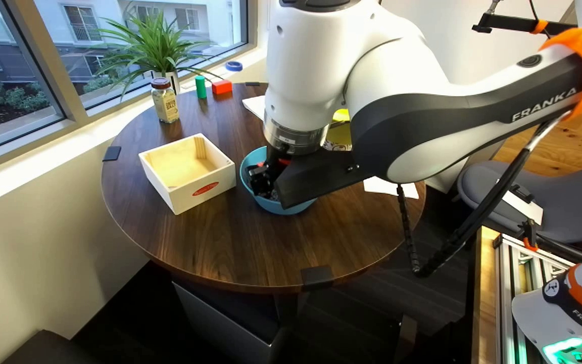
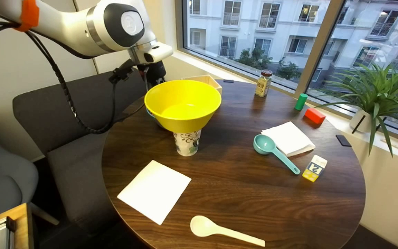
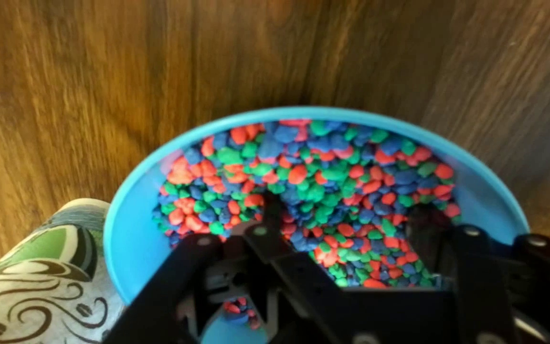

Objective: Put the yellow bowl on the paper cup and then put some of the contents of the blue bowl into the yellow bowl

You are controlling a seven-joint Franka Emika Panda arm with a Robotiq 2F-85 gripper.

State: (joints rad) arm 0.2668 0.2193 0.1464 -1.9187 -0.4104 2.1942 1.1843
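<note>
The fingers (image 3: 273,217), black and jointed, stand wide apart, pointing down inside the light blue round bowl (image 3: 303,112) at the heap of tiny red, green and blue pieces (image 3: 332,186), some of which show in the gap (how deep the tips sit, I cannot tell). The bright yellow round plastic bowl (image 2: 185,124) sits upright on the white tapered paper cup (image 2: 187,144) with brown swirling print, and the cup stands on the dark brown round wooden desk (image 2: 240,204), near the blue bowl. In an exterior view the pale square wooden box (image 1: 186,198) lies just to the left of the blue bowl. In an exterior view a square white sheet of paper (image 2: 154,193) lies at the near left, with a cream long-handled spoon (image 2: 202,226) to its right. Farther right a teal long-handled scoop (image 2: 264,144) lies just beside a folded white sheet (image 2: 290,136), with a white, blue and yellow oblong block (image 2: 312,173) to the right of its handle. Beyond them are a red oblong block (image 2: 314,116) and a green upright cylinder (image 2: 301,101), and left of these stands a clear labelled jar (image 2: 263,85) with a dark red lid.
</note>
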